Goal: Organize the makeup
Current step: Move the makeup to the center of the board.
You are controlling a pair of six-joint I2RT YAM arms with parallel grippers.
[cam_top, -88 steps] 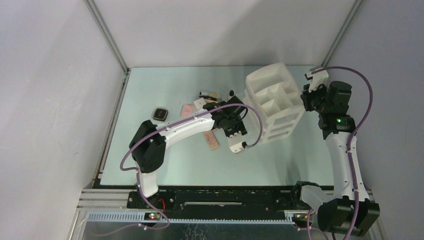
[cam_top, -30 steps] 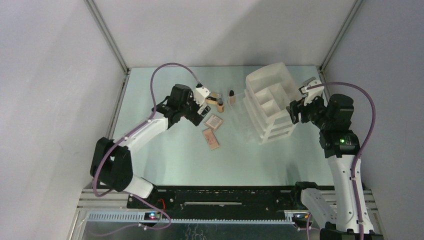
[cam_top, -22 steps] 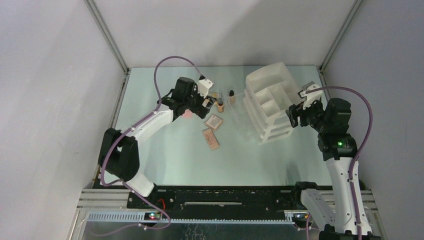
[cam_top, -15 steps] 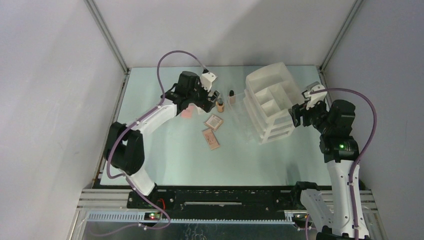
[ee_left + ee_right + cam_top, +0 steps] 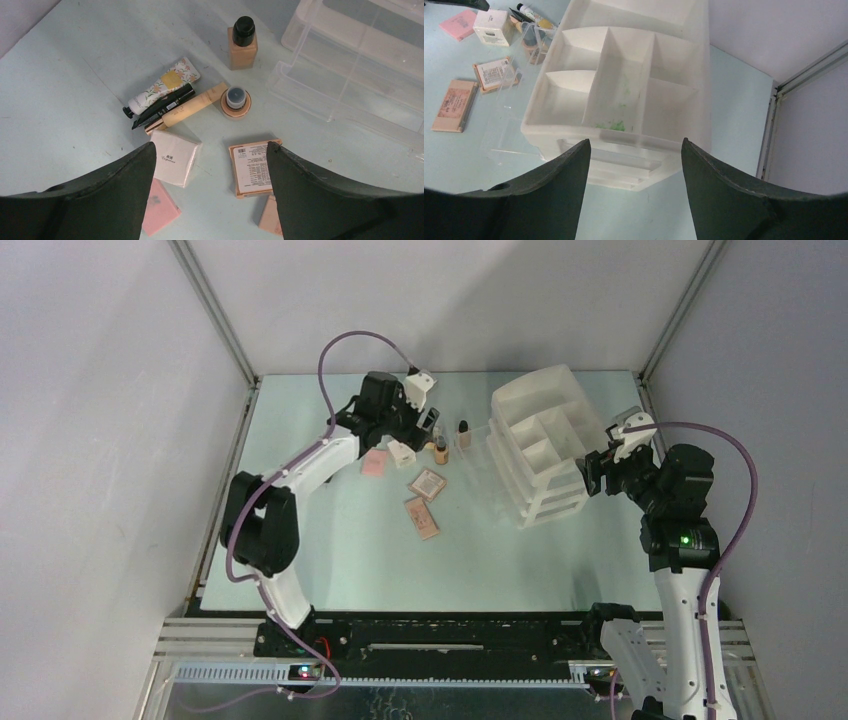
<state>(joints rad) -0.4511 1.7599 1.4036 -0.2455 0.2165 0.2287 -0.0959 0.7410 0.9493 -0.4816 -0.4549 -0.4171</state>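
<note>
Pale green desk (image 5: 380, 560), grey walls on three sides. Over the last few seconds the left arm has left the front of the white organizer (image 5: 545, 430) and swung to the makeup (image 5: 427, 483), which lies scattered at about 11 o'clock from the desk's middle. The left hand (image 5: 412, 435) now hangs over that cluster, fingers spread with nothing between them. A clear drawer (image 5: 500, 485) juts from the organizer toward 9 o'clock, so the likely next step is picking a piece to put away. The right hand (image 5: 597, 468) has drawn back slightly on the organizer's 3 o'clock side, also spread and empty.

The left wrist view sorts out what the top view blurs. A white box (image 5: 173, 157) sits right below the hand, with a pink palette (image 5: 159, 209) at its 7 o'clock and a labelled beige palette (image 5: 252, 167) at its 3 o'clock. Two beige bottles (image 5: 242, 42) stand upright, and a floral tube (image 5: 162, 85) lies beside pencils. Only the right wrist view shows that the organizer's top compartments are bare but for a green smudge (image 5: 616, 125).
</note>
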